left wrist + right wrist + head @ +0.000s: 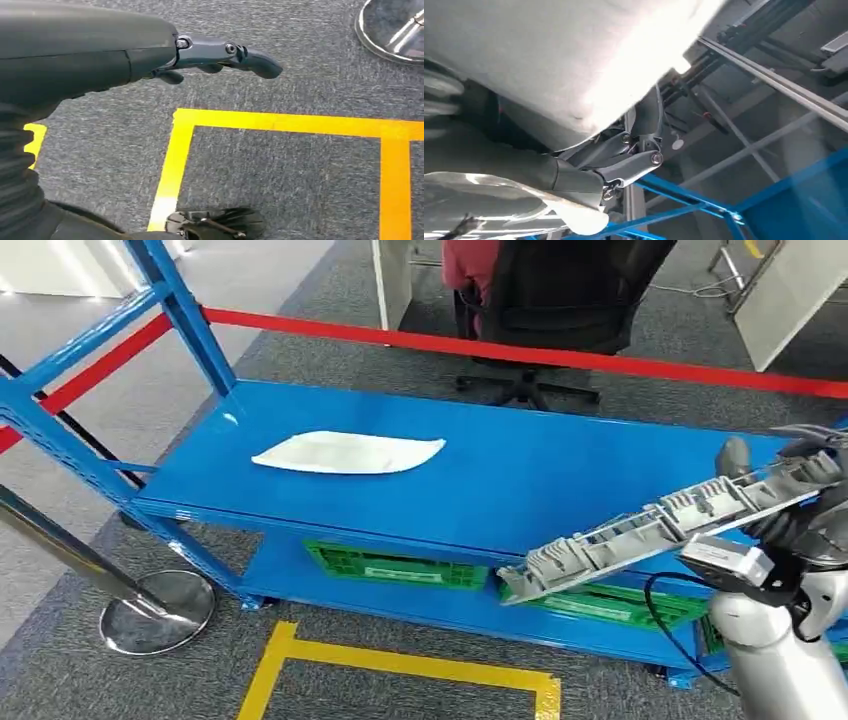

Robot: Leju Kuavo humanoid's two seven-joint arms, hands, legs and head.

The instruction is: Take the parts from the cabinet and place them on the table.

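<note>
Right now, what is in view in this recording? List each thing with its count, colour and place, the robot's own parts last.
Rack shelf: one, blue, in front of the robot.
Flat part: one, white, lying on the shelf's left half.
Long ribbed part: one, grey-white, held tilted over the shelf's right end.
Crates: at least two, green, on the lower shelf.
Barrier tape: red, stretched behind the rack.
Stanchion base: one, chrome, on the carpet at left.
Floor tape: yellow, on the grey carpet.
Office chair: one, black, behind the tape, a person seated in it.
Right hand: grips the long ribbed part.
Left hand: dark, hangs over the carpet, holding nothing.
</note>
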